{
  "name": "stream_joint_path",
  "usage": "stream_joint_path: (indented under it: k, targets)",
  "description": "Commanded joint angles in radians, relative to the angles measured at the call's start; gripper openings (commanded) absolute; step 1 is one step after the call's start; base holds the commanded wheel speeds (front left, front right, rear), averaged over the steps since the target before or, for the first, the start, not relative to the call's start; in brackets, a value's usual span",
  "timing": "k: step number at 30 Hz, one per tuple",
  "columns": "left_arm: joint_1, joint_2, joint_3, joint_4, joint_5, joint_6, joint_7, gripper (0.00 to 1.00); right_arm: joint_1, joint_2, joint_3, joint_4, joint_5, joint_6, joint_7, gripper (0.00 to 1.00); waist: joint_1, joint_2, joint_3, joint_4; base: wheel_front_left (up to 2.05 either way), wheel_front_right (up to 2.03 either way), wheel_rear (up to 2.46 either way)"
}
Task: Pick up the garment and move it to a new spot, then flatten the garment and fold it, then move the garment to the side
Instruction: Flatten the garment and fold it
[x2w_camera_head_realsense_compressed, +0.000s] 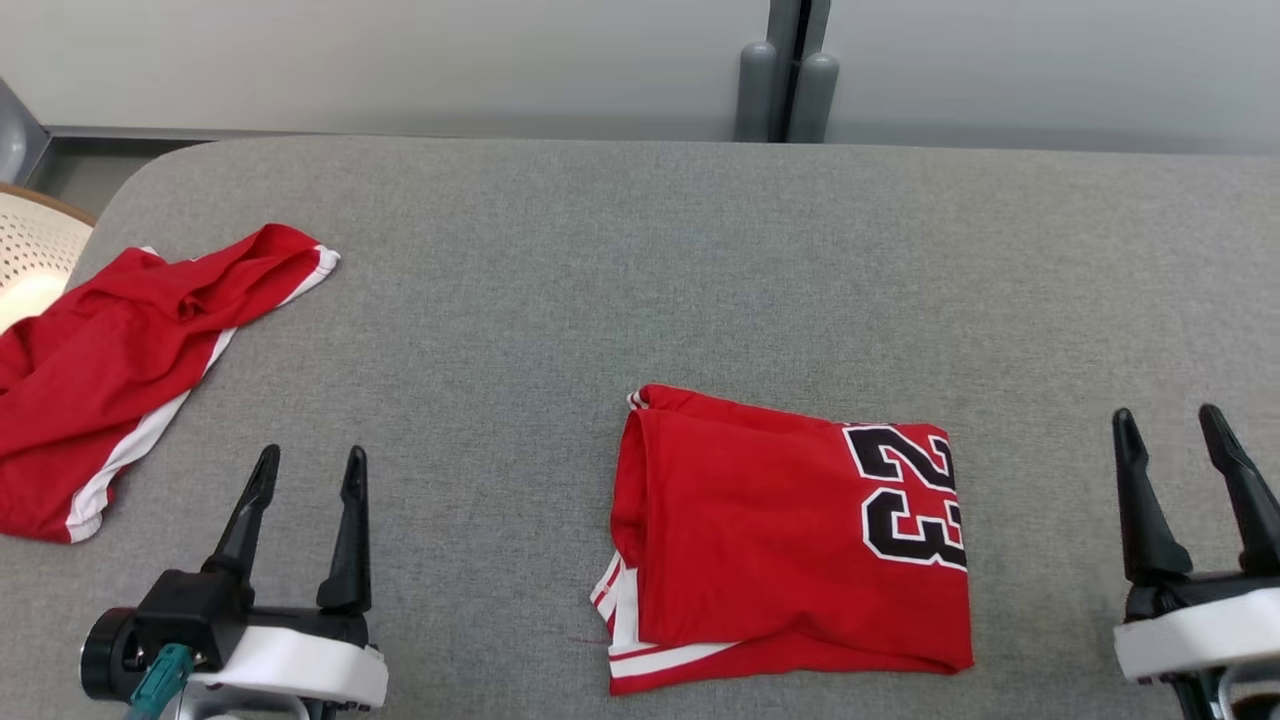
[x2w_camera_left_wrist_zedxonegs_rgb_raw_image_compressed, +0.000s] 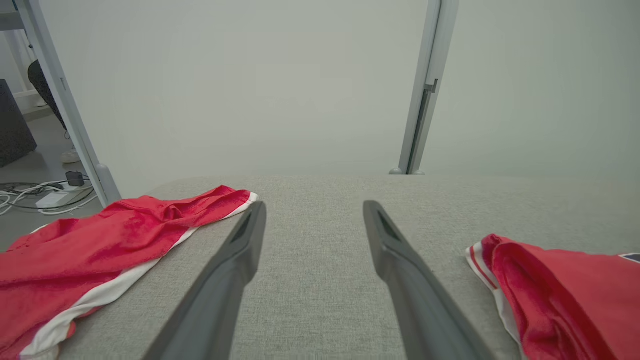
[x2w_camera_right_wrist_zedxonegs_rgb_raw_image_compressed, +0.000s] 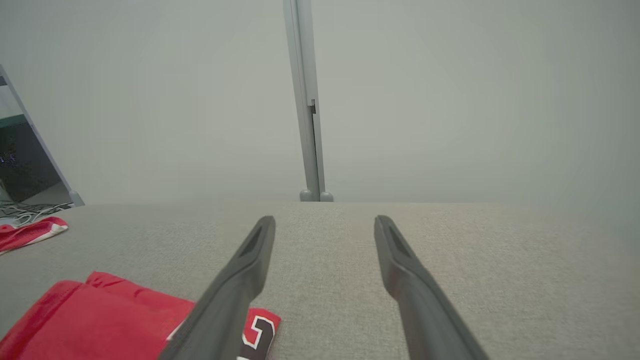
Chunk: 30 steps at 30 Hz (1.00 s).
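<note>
The garment (x2w_camera_head_realsense_compressed: 790, 540), a red jersey with a black-and-white "23", lies folded into a rough rectangle on the grey fabric surface (x2w_camera_head_realsense_compressed: 640, 270), close to the near edge and a little right of the middle. The number sits along its right side, turned sideways. White-striped trim peeks out at its near-left corner. Nothing touches it.

The right fingers (x2w_camera_head_realsense_compressed: 1140, 510) stand spread apart near the surface's near-right corner, clear of the jersey's right edge and holding nothing. In the right wrist view they (x2w_camera_right_wrist_zedxonegs_rgb_raw_image_compressed: 400, 270) point across bare grey cloth, with the jersey (x2w_camera_right_wrist_zedxonegs_rgb_raw_image_compressed: 100, 320) low on the left.

The left fingers (x2w_camera_head_realsense_compressed: 350, 530) are also spread and empty, near the near edge and well to the left of the jersey. In the left wrist view they (x2w_camera_left_wrist_zedxonegs_rgb_raw_image_compressed: 235, 270) point toward the far edge, with the jersey (x2w_camera_left_wrist_zedxonegs_rgb_raw_image_compressed: 565, 295) off to the right.

A second red garment (x2w_camera_head_realsense_compressed: 100, 380) with white trim lies crumpled at the left edge, well apart from the folded one. A white perforated basket (x2w_camera_head_realsense_compressed: 35, 260) sits just beyond that edge.
</note>
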<state>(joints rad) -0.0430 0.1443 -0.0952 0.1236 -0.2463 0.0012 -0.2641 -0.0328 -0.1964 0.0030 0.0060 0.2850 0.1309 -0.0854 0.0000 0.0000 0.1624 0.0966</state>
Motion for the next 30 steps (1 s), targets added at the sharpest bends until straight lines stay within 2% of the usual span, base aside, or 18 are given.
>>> stream_joint_path:
  k: [1,7,16,30]
  targets:
    - [0.018,0.014,0.014,-0.001,0.001,0.001,0.000,1.00,0.043,-0.009,-0.030,-0.028,-0.004,0.000,0.016,1.00,0.0000,0.0000,-0.033,-0.014,0.00,0.00,0.00]
    - [0.071,0.036,0.027,-0.014,0.000,0.012,0.010,1.00,0.115,-0.011,-0.041,-0.080,0.012,0.000,0.048,1.00,0.0000,0.0000,-0.094,-0.036,0.00,0.00,0.00]
    - [0.180,0.059,0.013,-0.056,0.005,0.022,0.060,1.00,0.202,0.009,-0.039,-0.088,0.024,0.000,0.080,1.00,0.0000,0.0000,-0.200,-0.049,0.00,0.00,0.00]
    - [0.254,0.080,0.006,-0.125,0.005,0.042,0.101,1.00,0.272,0.014,-0.044,-0.115,0.032,0.000,0.102,1.00,0.0000,0.0000,-0.250,-0.060,0.00,0.00,0.00]
